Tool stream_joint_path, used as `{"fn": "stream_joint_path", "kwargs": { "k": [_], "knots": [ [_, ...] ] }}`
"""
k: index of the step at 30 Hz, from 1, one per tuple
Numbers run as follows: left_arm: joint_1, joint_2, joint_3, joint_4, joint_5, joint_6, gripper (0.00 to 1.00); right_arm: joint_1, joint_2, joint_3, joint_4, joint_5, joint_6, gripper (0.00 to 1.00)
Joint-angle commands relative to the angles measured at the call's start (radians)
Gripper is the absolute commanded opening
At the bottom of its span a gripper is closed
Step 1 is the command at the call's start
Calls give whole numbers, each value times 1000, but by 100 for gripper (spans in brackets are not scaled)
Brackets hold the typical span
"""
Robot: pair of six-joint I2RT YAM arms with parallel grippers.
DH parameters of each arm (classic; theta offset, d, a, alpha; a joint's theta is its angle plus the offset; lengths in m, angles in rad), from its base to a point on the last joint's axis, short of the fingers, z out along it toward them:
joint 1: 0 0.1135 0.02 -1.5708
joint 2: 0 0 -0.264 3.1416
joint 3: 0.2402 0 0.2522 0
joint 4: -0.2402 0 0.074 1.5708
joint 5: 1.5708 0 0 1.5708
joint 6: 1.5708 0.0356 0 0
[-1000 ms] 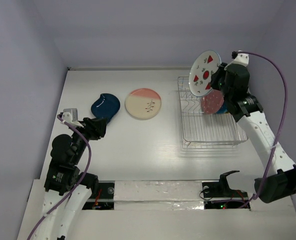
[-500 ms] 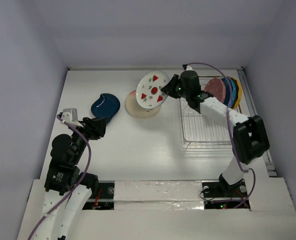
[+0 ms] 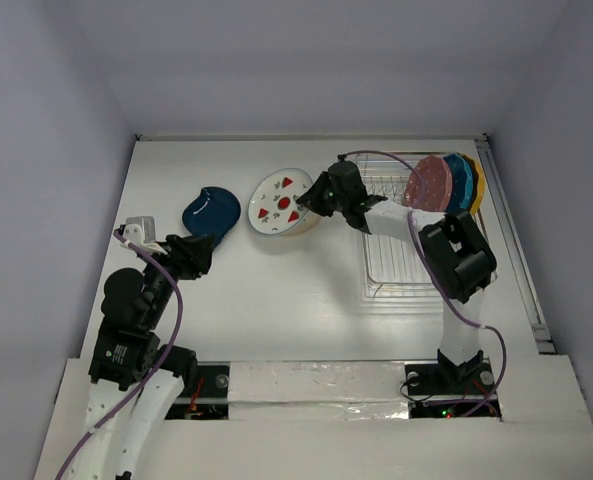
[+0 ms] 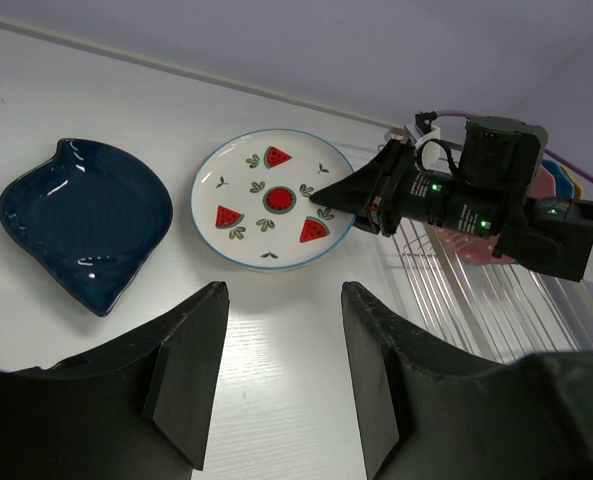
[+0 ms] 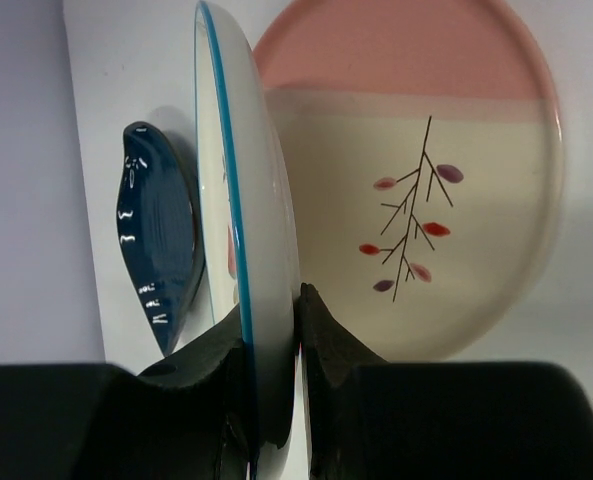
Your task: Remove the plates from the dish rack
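Note:
My right gripper [image 3: 319,196] is shut on the rim of the white plate with red fruit marks [image 3: 279,203] and holds it low and tilted over the cream-and-pink plate [image 5: 426,170]. The top view mostly hides that plate. In the right wrist view the held plate [image 5: 244,200] stands edge-on between the jaws. The dark blue plate [image 3: 212,210] lies to the left on the table. The dish rack [image 3: 416,250] holds pink [image 3: 428,183], teal [image 3: 461,178] and yellow [image 3: 476,180] plates upright at its far end. My left gripper [image 3: 198,255] is open and empty, near the blue plate [image 4: 84,222].
Walls close the table in on the left, back and right. The right arm stretches across the rack's far left corner. The rack's wire floor [image 4: 496,300] shows at the right of the left wrist view.
My right arm swung the fruit plate from above the rack leftward and down, to just over the cream-and-pink plate. The left arm has not moved.

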Motion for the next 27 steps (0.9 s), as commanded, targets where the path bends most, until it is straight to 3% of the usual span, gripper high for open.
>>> {"fn": "stream_joint_path", "kwargs": {
  "k": [1,10,18,22,27],
  "knots": [
    [4,3,-2,48,4,7,46,0,-2,74,216,30,80,3],
    [4,4,-2,48,4,5,46,0,55,74,202,55,101,18],
    [4,4,-3,50,11,5,46,0,34,51,117,72,46,65],
    [4,1,-3,50,11,5,46,0,23,62,54,81,-1,77],
    [4,-5,-3,50,11,5,46,0,15,111,-84,102,-99,83]
  ]
}}
